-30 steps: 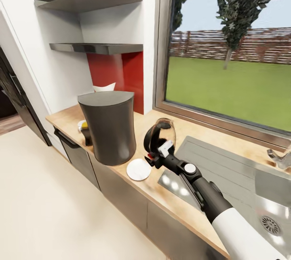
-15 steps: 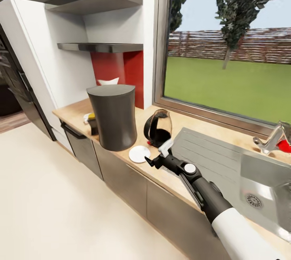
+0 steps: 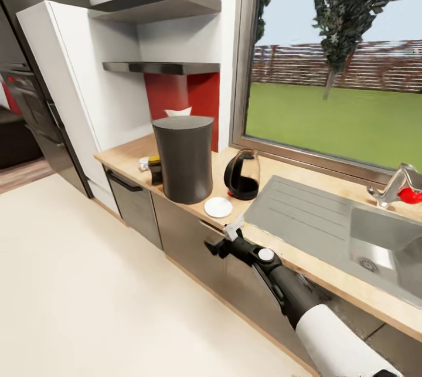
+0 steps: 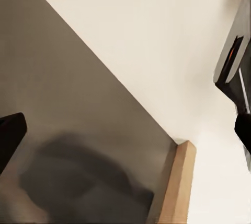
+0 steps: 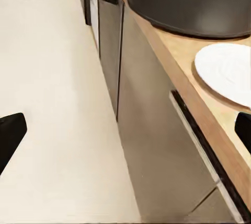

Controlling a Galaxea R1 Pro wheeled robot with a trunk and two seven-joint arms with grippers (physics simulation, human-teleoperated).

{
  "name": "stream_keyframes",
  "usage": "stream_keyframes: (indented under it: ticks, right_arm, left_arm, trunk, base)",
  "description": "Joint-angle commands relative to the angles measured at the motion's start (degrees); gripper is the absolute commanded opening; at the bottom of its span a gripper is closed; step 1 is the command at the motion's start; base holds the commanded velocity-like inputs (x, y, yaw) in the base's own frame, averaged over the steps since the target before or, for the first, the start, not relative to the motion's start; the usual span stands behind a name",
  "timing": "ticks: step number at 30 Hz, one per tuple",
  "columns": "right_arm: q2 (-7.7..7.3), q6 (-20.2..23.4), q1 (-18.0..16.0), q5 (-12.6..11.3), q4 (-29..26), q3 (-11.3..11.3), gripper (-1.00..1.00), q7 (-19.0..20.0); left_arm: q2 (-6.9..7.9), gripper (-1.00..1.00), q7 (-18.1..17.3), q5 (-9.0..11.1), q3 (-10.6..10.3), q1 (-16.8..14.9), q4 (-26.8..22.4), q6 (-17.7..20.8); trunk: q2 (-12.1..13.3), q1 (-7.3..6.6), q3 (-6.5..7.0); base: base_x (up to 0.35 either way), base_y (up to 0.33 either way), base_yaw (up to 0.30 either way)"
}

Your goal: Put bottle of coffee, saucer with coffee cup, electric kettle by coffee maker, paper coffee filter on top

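Observation:
The dark grey coffee maker [image 3: 183,157] stands on the wooden countertop [image 3: 126,157]. The black and glass electric kettle [image 3: 242,176] stands just to its right, and the white saucer [image 3: 218,207] lies in front, between the two. Left of the coffee maker is the dark coffee bottle [image 3: 155,169] with a yellow lid, and a small white thing [image 3: 144,163] sits beside it. A white paper filter [image 3: 178,112] peeks up behind the coffee maker. My right gripper [image 3: 220,241] [image 5: 125,132] hangs open and empty in front of the cabinet, below the counter edge near the saucer [image 5: 226,72]. My left gripper [image 4: 125,130] is open and empty.
A steel sink [image 3: 381,242] with a faucet [image 3: 390,189] and a red object [image 3: 410,195] lies to the right. Two shelves [image 3: 161,67] hang above the counter. A dark oven column [image 3: 29,113] stands far left. Cream floor [image 3: 88,283] spreads in front of the cabinets.
The camera has backed away from the counter. My right gripper has left the kettle's handle and dropped below the counter edge. The kettle stays beside the coffee maker.

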Motion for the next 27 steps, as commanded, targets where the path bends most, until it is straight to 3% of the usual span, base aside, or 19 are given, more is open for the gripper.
stream_keyframes:
  ticks: [1, 4, 5, 9, 12, 14, 16, 19, 22, 24, 26, 27]
  right_arm:
    - [0.85, 0.0, 0.0, 0.2, 2.6, 0.0, 1.00, 0.2]
    - [3.94, -1.3, 0.0, 0.2, 12.9, 0.0, 1.00, 0.1]
    - [5.72, -2.6, 0.0, 0.2, 18.3, 0.0, 1.00, 0.1]
    - [7.38, -3.5, 0.0, 0.3, 28.9, 0.0, 1.00, 0.1]
    - [7.54, -6.1, 0.0, 0.3, 35.9, -0.2, 1.00, -0.1]
    - [7.49, -7.3, 0.0, 0.2, 42.4, -0.2, 1.00, -2.4]
    - [7.08, -7.5, 1.8, 0.3, 45.9, -0.4, 1.00, -10.2]
    - [5.71, -7.4, 7.1, 0.3, 46.7, -0.5, 1.00, -19.7]
    - [3.92, -7.4, 11.3, -0.8, 46.8, -0.7, 1.00, -22.6]
    - [2.69, -7.4, 13.5, -3.2, 46.8, -0.7, 1.00, -23.1]
    - [1.05, -7.3, 18.0, -11.1, 46.9, -0.6, 1.00, -23.4]
    - [1.00, -7.3, 18.3, -11.4, 46.9, -0.6, 1.00, -23.4]
  left_arm:
    - [0.24, 1.00, 0.0, 0.3, -0.5, -0.7, -0.3, -0.3]
    - [1.29, 1.00, -0.2, 0.0, -0.6, -1.9, -3.0, -1.0]
    - [1.53, 1.00, -0.2, 0.0, -0.7, -2.1, -5.4, -1.4]
    - [1.71, 1.00, -0.3, -0.1, -0.7, -2.3, -12.2, -1.6]
    - [1.68, 1.00, -0.2, -0.1, -0.6, -2.3, -18.3, -1.6]
    - [1.58, 1.00, -0.2, -0.1, -0.6, -2.3, -21.9, -1.7]
    - [1.52, 1.00, -0.3, 0.0, -0.6, -2.3, -23.0, -2.1]
    - [1.50, 1.00, -0.4, -0.1, -0.7, -2.2, -22.5, -7.1]
    - [1.37, 1.00, -0.5, -0.1, -0.8, -2.2, -22.3, -8.9]
    - [1.20, 1.00, -0.6, -0.1, -0.9, -2.0, -22.3, -9.2]
    - [0.79, 1.00, -0.9, -0.3, -1.0, -1.7, -22.3, -9.5]
    - [0.77, 1.00, -0.9, -0.3, -1.0, -1.7, -22.3, -9.5]
  trunk:
    - [-0.1, 0.00, -0.11]
    - [-0.1, 0.00, -0.11]
    - [-0.1, 0.00, -0.11]
    - [-0.1, 0.00, -0.11]
    - [-0.1, 0.00, -0.11]
    - [-0.1, 0.00, -0.11]
    - [-0.1, 0.00, -0.11]
    - [-0.1, 0.00, -0.11]
    - [-0.1, 0.00, -0.11]
    - [-0.1, 0.00, -0.11]
    - [-0.1, 0.00, -0.11]
    - [-0.1, 0.00, -0.11]
  base:
    - [-0.271, 0.234, 0.000]
    - [-0.246, 0.234, 0.000]
    - [-0.099, 0.097, 0.000]
    - [-0.036, 0.035, 0.000]
    - [-0.005, 0.005, 0.000]
    - [-0.001, 0.001, 0.000]
    - [0.000, 0.000, 0.000]
    - [0.000, 0.000, 0.000]
    - [0.000, 0.000, 0.000]
    - [0.000, 0.000, 0.000]
    - [0.000, 0.000, 0.000]
    - [0.000, 0.000, 0.000]
